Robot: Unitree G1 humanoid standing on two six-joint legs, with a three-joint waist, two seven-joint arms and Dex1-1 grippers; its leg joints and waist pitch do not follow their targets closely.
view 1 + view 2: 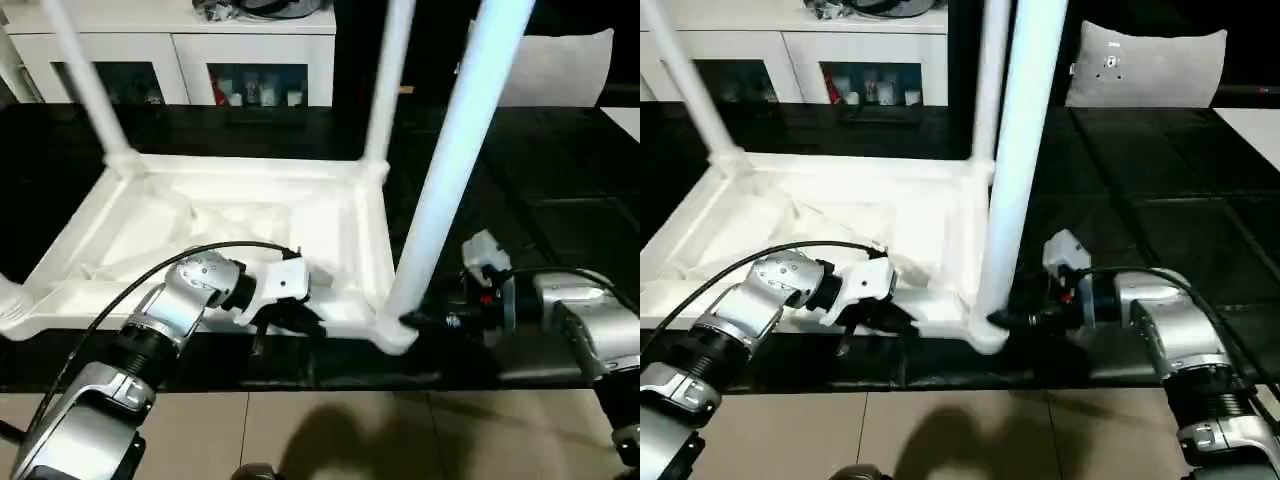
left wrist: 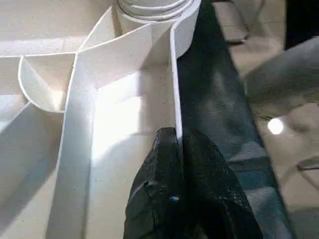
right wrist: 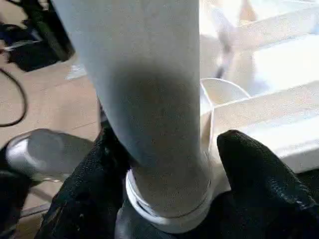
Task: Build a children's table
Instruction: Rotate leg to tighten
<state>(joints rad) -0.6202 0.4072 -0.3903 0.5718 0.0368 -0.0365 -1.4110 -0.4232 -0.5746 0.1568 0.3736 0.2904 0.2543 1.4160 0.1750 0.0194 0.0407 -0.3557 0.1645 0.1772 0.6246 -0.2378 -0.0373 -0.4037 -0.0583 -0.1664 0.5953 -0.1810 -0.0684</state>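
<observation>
Table top [image 1: 250, 215] lies upside-down on the black mat [image 1: 560, 200], ribbed underside up. Three legs are standing in corner sockets: two at the far corners, one at the near corner on my right.

Left gripper [image 2: 178, 149] is clenched on the thin near rim of the top, one finger each side of the wall. It's my anchor.

Right gripper [image 3: 164, 189] has its fingers spread around the base of the near-right leg [image 1: 455, 160], right at the socket [image 1: 985, 330]. Fingers [image 3: 259, 174] look close to the leg, but I can't confirm they're squeezing it, so no firm hold claimed.

Risks from here, imo:
- Leg looks a bit tilted vs the far ones. If it's not fully seated and I push sideways, it could pop out or jam crooked.
- Long leg, low contact pt, so a small nudge at the base swings the far end a lot.
- Left pinch is on a thin edge. Twisting force from the right arm could slip it, and the whole top skids on the mat.
- Near-left corner [image 1: 15, 310] sits at the edge of my view, so I can't check it well.
</observation>
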